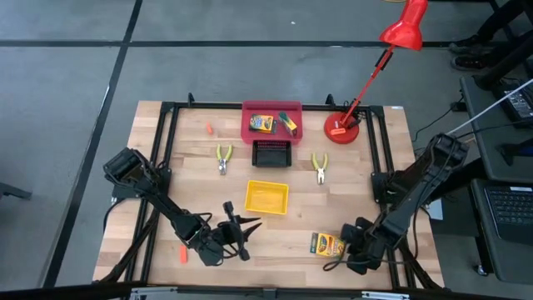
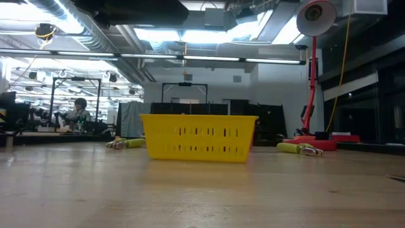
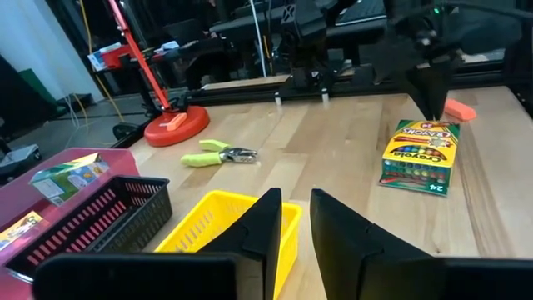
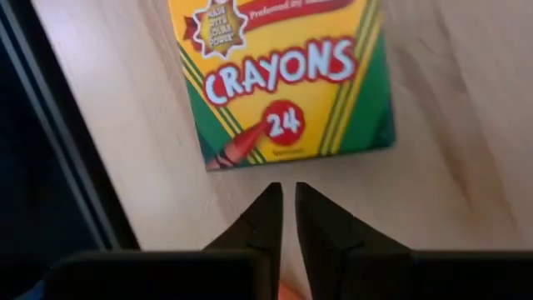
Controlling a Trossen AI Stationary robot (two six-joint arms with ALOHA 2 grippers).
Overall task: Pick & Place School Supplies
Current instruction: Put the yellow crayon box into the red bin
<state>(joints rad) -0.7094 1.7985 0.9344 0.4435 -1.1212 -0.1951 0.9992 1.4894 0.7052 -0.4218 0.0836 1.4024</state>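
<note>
High view. I count three crayon boxes: two in the red tray (image 1: 250,131) at the table's far edge, first tray box (image 1: 261,123) and second tray box (image 1: 288,124), and a third crayon box (image 1: 327,244) lying flat on the near right part of the table. Two yellow-handled pliers: left pliers (image 1: 223,157) and right pliers (image 1: 320,166), one on each side of the black tray (image 1: 271,153). Orange pieces seen: three, far orange piece (image 1: 208,128), near orange piece (image 1: 181,254) and one on the lamp's base. The yellow tray (image 1: 266,197) sits mid-table. The red lamp (image 1: 342,127) stands at the far right. My left gripper (image 1: 242,231) is near the front edge, just before the yellow tray. My right gripper (image 1: 347,244) is just beside the third crayon box.

Low view. Yellow tray (image 2: 199,137) centre, one pair of pliers on either side, lamp (image 2: 312,76) to the right. A person (image 2: 79,113) sits far behind.

Left wrist view. My left fingers (image 3: 265,227) stand a narrow gap apart, holding nothing. Third crayon box (image 3: 419,156) is yellow and green, printed "24"; an orange piece (image 3: 459,109) lies beyond it.

Right wrist view. My right fingers (image 4: 321,220) are nearly together, empty, tips just short of the box (image 4: 283,71), marked "CRAYONS 24". Something orange shows low between the fingers; I cannot tell what it is.
</note>
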